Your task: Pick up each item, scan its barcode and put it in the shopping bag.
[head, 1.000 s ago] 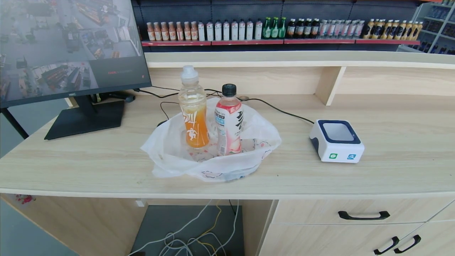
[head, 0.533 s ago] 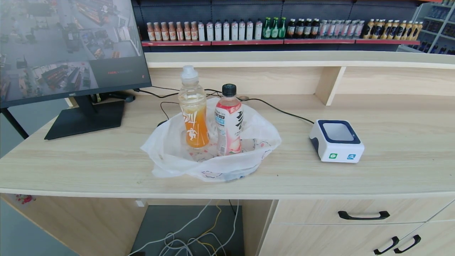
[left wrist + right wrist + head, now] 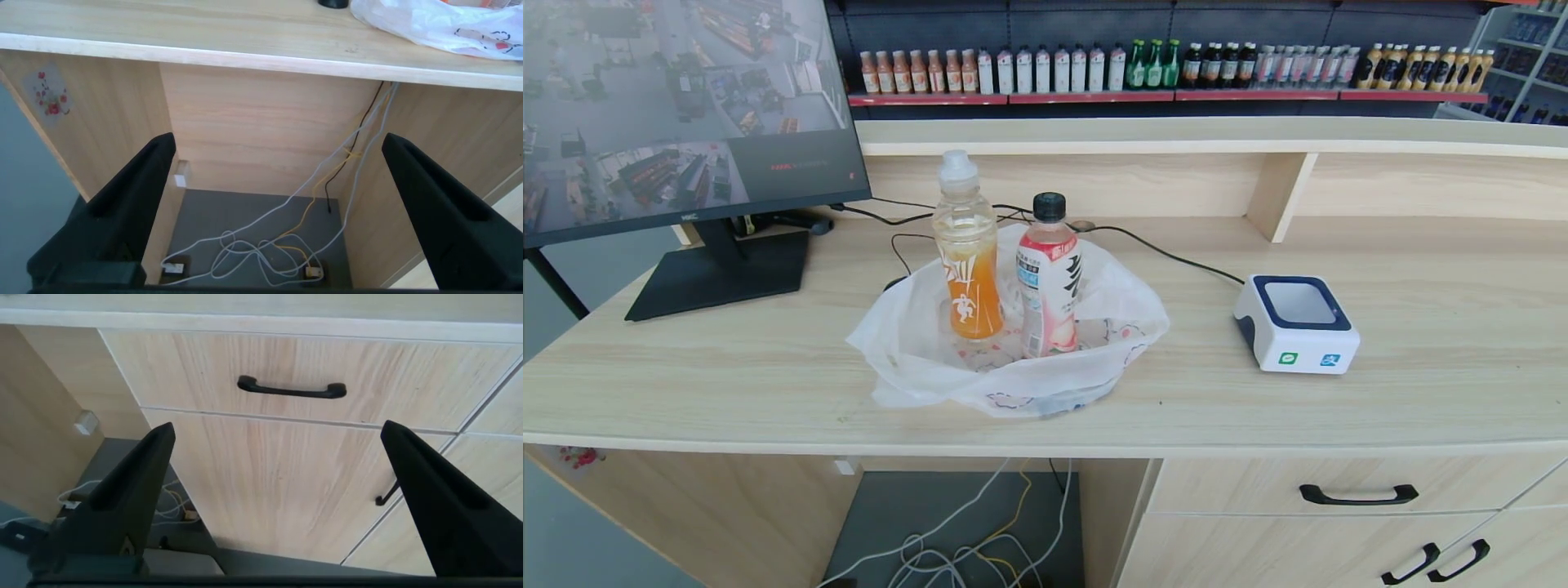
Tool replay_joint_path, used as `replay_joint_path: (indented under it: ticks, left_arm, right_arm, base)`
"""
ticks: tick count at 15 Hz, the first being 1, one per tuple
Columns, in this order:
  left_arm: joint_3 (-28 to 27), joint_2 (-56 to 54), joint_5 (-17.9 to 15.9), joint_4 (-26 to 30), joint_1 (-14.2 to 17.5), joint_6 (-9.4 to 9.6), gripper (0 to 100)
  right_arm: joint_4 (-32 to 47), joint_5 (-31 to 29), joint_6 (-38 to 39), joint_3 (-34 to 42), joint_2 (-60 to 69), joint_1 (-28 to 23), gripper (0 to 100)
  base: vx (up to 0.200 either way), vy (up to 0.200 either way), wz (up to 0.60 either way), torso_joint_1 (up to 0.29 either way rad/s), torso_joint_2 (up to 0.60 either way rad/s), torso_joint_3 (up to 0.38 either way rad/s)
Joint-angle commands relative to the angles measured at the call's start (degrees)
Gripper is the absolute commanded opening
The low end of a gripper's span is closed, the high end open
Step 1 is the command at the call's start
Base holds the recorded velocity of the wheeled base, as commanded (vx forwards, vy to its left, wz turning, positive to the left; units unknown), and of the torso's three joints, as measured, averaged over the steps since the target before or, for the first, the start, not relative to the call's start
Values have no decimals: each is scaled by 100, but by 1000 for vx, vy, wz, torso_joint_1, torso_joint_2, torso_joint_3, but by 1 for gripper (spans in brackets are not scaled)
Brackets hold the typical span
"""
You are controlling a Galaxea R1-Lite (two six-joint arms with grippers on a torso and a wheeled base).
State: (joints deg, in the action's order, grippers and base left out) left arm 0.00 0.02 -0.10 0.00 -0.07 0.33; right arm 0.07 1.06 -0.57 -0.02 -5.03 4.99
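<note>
Left gripper [image 3: 278,140] hung in front of the counter [image 3: 727,384] edge, black wedge-shaped fingers spread wide, nothing between them. Right gripper [image 3: 276,426] likewise gaped empty, facing a drawer handle [image 3: 291,388]. On the wood-grain top, the crinkled white plastic shopping bag [image 3: 1013,392] lay slumped open. Inside stood the orange bottle [image 3: 968,278] and the pink-labelled bottle [image 3: 1048,286], both upright, long axes vertical, caps up, perhaps touching. Boxy white scanner [image 3: 1295,322] sat apart to the right, window up

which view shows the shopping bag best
The head view: the whole shopping bag lies open on the counter, two bottles standing in it. The left wrist view catches its edge; the right wrist view faces drawers.
</note>
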Motion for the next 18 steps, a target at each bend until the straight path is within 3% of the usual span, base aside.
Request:
replay_joint_path:
  ticks: [1,6,9,15,18]
  left_arm:
    - [0,-2,1,0,7,2,100]
    - [0,-2,1,0,7,11,100]
    - [0,-2,1,0,7,11,100]
    - [0,-2,1,0,7,2,100]
    - [0,-2,1,9,-1,90,100]
  right_arm:
    - [1,-1,-13,2,-15,2,100]
    - [-7,-1,-31,2,-68,-24,100]
    - [-7,-1,-48,2,363,-534,100]
    - [-7,-1,31,-6,503,-481,100]
    - [-7,-1,31,-6,503,-481,100]
  base:
    - [0,0,0,0,0,0]
    - [0,0,0,0,0,0]
    - [0,0,0,0,0,0]
    - [0,0,0,0,0,0]
    - [0,0,0,0,0,0]
